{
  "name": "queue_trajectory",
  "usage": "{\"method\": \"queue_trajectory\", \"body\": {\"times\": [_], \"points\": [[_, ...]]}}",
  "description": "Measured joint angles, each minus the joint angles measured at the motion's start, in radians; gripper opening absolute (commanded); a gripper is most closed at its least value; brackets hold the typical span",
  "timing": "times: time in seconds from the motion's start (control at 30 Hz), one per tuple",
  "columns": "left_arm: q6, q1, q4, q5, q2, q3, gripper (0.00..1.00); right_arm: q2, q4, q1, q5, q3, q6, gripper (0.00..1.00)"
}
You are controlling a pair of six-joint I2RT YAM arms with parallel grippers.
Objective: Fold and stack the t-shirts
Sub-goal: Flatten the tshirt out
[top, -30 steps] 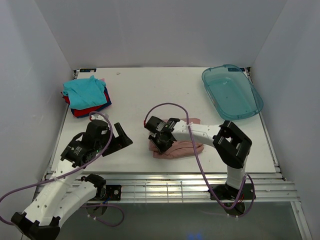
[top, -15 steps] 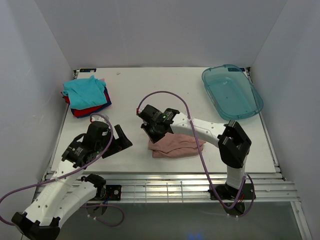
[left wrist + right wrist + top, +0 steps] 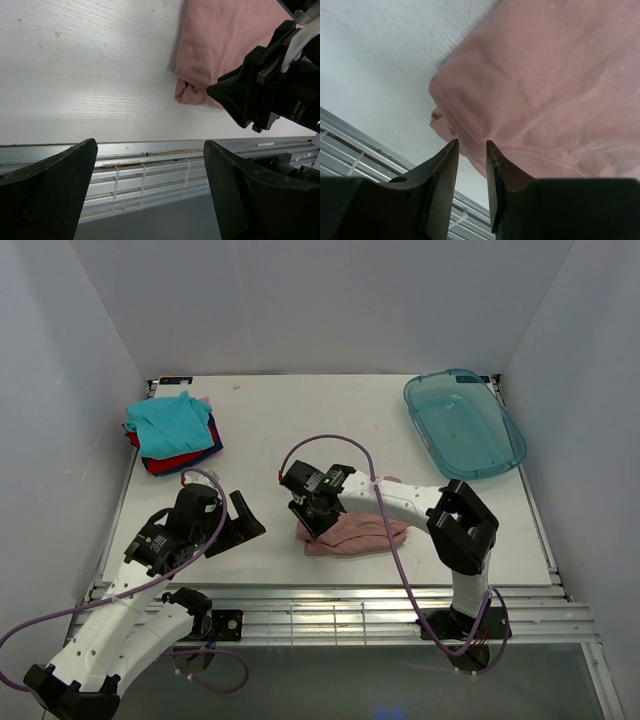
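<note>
pink t-shirt (image 3: 355, 537): soft matt cloth | table (image 3: 300, 425): matt wht grainy wood | tray (image 3: 470, 430): glossy transl. plastic | rails (image 3: 340, 614): metal

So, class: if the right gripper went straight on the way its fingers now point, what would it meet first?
The folded pink t-shirt: the right gripper points at its edge near a corner, jaws slightly apart. Depth is unclear, so it may already be close to the cloth.

The right end effector (image 3: 311, 525) hides the pink t-shirt's (image 3: 365, 535) left edge from above.
</note>
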State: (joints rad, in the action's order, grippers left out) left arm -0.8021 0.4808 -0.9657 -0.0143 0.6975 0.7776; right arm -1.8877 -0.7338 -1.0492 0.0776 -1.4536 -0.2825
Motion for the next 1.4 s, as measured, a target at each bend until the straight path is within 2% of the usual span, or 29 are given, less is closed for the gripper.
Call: {"method": "queue_trajectory", "body": {"times": [0.33,0.43,0.53,0.73,0.8,0.93,1.0,1.07,1.13,1.2,1.3,1.4], "points": [[0.000,0.000,0.000,-0.005,-0.014,-0.003,0.98,-0.021,0.006,0.000,-0.008,0.033,-0.003,0.32],[0.000,0.000,-0.001,-0.005,-0.022,-0.003,0.98,-0.023,0.012,0.000,-0.011,0.041,-0.002,0.23],[0.000,0.000,-0.004,-0.005,-0.025,-0.003,0.98,-0.024,0.018,0.000,-0.014,0.046,-0.001,0.08],[0.000,0.000,-0.008,-0.005,-0.026,-0.003,0.98,-0.024,-0.029,0.000,-0.002,-0.013,-0.006,0.08],[0.000,0.000,-0.008,-0.005,-0.026,-0.003,0.98,-0.031,-0.096,0.000,0.014,-0.114,-0.005,0.08],[-0.002,0.000,-0.011,-0.005,-0.026,-0.003,0.98,-0.080,-0.258,0.001,0.063,-0.562,0.000,0.08],[-0.004,0.000,-0.011,-0.005,-0.026,-0.003,0.98,-0.090,-0.297,0.002,0.085,-0.800,-0.002,0.12],[-0.005,0.000,-0.011,-0.005,-0.026,-0.003,0.98,-0.051,-0.294,0.002,0.092,-0.903,-0.005,0.13],[-0.007,0.000,-0.007,-0.003,-0.026,-0.003,0.98,0.064,-0.285,0.001,0.103,-0.842,-0.016,0.12],[-0.006,0.000,-0.008,-0.001,-0.024,-0.003,0.98,0.189,-0.286,-0.001,0.127,-0.710,-0.034,0.11],[-0.007,0.000,-0.006,-0.001,-0.020,-0.003,0.98,0.358,-0.289,0.000,0.175,-0.417,-0.068,0.11],[-0.011,0.000,0.008,-0.010,-0.017,-0.003,0.98,0.407,-0.272,0.002,0.213,-0.147,-0.106,0.10]]}}
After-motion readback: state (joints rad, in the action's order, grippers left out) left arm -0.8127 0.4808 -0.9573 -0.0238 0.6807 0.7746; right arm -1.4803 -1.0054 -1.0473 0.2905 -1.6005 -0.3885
